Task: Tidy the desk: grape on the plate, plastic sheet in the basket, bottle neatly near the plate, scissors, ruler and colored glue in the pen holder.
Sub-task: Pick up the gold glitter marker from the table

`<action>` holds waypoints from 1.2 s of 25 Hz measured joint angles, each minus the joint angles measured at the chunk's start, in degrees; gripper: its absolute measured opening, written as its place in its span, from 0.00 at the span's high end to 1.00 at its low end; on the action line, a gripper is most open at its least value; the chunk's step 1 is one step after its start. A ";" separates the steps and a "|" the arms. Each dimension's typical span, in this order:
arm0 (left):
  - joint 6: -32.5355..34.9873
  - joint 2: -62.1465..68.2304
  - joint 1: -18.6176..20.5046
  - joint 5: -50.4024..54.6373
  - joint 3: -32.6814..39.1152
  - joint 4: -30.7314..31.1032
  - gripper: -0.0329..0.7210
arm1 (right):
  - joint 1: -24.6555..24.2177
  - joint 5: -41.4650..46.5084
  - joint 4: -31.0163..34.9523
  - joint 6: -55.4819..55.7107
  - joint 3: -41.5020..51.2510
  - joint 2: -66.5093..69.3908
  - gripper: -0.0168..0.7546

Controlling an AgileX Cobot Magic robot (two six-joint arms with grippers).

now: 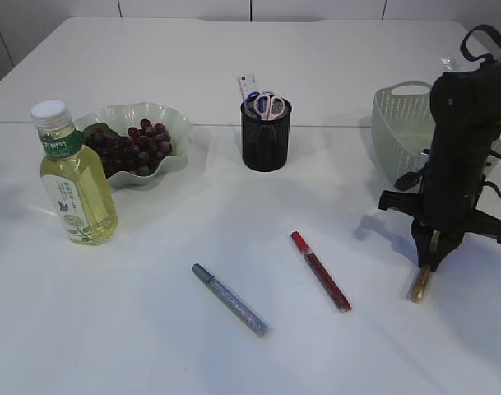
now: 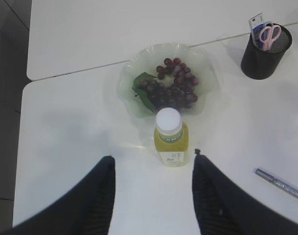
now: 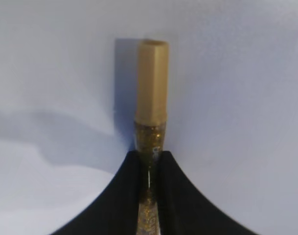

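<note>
White tabletop (image 1: 151,346) lies open around the gold glue (image 1: 419,283).

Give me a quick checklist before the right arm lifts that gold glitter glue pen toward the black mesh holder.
1. Right gripper closed on gold glitter glue pen: ok.
2. Pen centred between the fingers: ok.
3. Black mesh pen holder upright, room left beside scissors and ruler: ok.
4. Red glue pen and silver glue pen off the lifting path: ok.
5. Left gripper parked away, open: ok.
6. Grip firm enough: cannot tell.
</note>
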 joint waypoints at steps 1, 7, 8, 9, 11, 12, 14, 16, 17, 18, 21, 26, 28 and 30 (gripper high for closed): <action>0.00 0.00 0.00 0.00 0.00 0.00 0.46 | 0.28 0.00 0.00 -0.14 0.00 0.00 0.89; 0.00 0.00 0.00 0.00 0.00 0.10 0.46 | 1.91 1.23 -0.32 -1.65 0.00 0.00 0.90; 0.00 0.00 0.00 0.00 0.00 0.10 0.46 | 2.20 1.48 -0.57 -2.16 0.00 0.00 0.90; 0.00 0.00 0.00 0.00 0.00 0.10 0.46 | 2.54 1.49 -1.00 -2.81 0.00 0.00 0.90; 0.00 0.00 0.00 0.00 0.00 0.10 0.46 | 3.01 1.57 -1.48 -4.46 0.00 -0.65 0.90; 0.00 0.00 0.00 0.00 0.00 0.10 0.46 | 3.25 1.57 -1.72 -5.77 0.00 -1.15 0.90; 0.00 0.00 0.00 0.00 0.00 0.10 0.46 | 3.50 1.57 -1.83 -8.68 0.00 -2.15 0.90; 0.00 0.00 0.00 0.00 0.00 0.10 0.46 | 3.60 1.62 -1.59 -12.72 0.00 -2.88 0.90; 0.00 0.00 0.00 0.00 0.00 0.10 0.46 | 3.60 1.72 -1.15 -14.71 0.00 -3.12 0.90; 0.00 0.00 0.00 0.00 0.00 0.10 0.46 | 3.60 1.97 -0.44 -17.54 0.00 -3.42 0.90; 0.00 0.00 0.00 0.00 0.00 0.10 0.46 | 3.60 2.30 4.04 -28.81 0.00 -3.96 0.90; 0.00 0.00 0.00 0.00 0.00 0.10 0.46 | 3.60 2.74 14.02 -49.45 0.00 -5.37 0.90; 0.00 0.00 0.00 0.00 0.00 -0.11 0.46 | 3.60 2.74 16.58 -54.15 0.00 -5.65 0.90; 0.00 0.00 0.00 0.00 0.00 -0.66 0.46 | 3.60 2.86 17.83 -57.21 0.00 -5.65 0.90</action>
